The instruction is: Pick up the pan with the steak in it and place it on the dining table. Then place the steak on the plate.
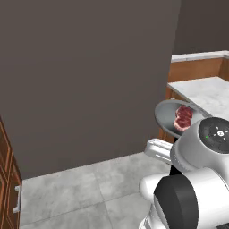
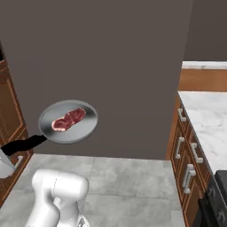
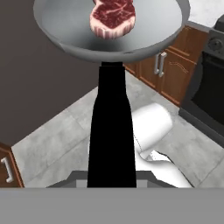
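The pan [image 2: 68,122], round and grey, hangs level in the air with the steak [image 2: 68,119] lying flat in its middle. In the hand view the pan [image 3: 109,35] fills the top and the steak [image 3: 112,17] sits near the upper edge. My gripper [image 3: 111,181] is shut on the near end of the straight black handle [image 3: 111,127]. From the left base view the pan [image 1: 167,114] and steak [image 1: 183,117] show just beyond my arm's upper joint. The dining table and the plate are out of view.
A dark grey wall [image 1: 89,80] stands close ahead. A marble worktop [image 2: 206,119] over wooden cabinets [image 2: 181,146] runs along the right, with a dark oven [image 3: 208,92] beside it. More wooden cabinets [image 1: 9,179] are at the left. Grey floor tiles [image 2: 128,181] lie below.
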{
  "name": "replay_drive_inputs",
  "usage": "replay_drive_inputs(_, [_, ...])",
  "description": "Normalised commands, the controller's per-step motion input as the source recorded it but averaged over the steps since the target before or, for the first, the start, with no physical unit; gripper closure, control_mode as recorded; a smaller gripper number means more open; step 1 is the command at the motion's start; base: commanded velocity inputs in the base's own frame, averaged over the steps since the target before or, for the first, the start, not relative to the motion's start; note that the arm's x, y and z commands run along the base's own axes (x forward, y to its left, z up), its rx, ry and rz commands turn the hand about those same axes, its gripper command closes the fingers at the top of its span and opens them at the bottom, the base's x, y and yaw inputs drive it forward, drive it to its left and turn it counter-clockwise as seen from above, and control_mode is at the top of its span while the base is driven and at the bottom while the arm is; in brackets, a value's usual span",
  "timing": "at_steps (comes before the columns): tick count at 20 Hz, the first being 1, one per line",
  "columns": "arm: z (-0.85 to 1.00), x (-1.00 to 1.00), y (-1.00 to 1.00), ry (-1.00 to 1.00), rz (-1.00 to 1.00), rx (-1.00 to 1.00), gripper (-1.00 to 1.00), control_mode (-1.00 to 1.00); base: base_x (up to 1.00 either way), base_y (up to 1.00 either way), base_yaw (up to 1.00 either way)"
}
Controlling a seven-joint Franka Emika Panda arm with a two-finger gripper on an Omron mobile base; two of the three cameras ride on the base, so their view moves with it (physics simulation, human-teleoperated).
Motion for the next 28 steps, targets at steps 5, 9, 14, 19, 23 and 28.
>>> replay_drive_inputs(5, [0.0, 0.0, 0.0, 0.0, 0.0, 0.0, 1.0, 1.0, -0.09, 0.0, 0.48])
replay_drive_inputs(9, [0.0, 0.0, 0.0, 0.0, 0.0, 0.0, 1.0, 1.0, -0.18, 0.0, 0.47])
replay_drive_inputs(14, [0.0, 0.0, 0.0, 0.0, 0.0, 0.0, 1.0, 1.0, -0.31, -0.02, 0.44])
replay_drive_inputs(19, [0.0, 0.0, 0.0, 0.0, 0.0, 0.0, 1.0, 1.0, -0.58, 0.0, 0.34])
replay_drive_inputs(23, [0.0, 0.0, 0.0, 0.0, 0.0, 0.0, 1.0, 1.0, -0.68, 0.0, 0.29])
replay_drive_inputs(28, [0.0, 0.0, 0.0, 0.0, 0.0, 0.0, 1.0, 1.0, -0.54, 0.02, 0.29])
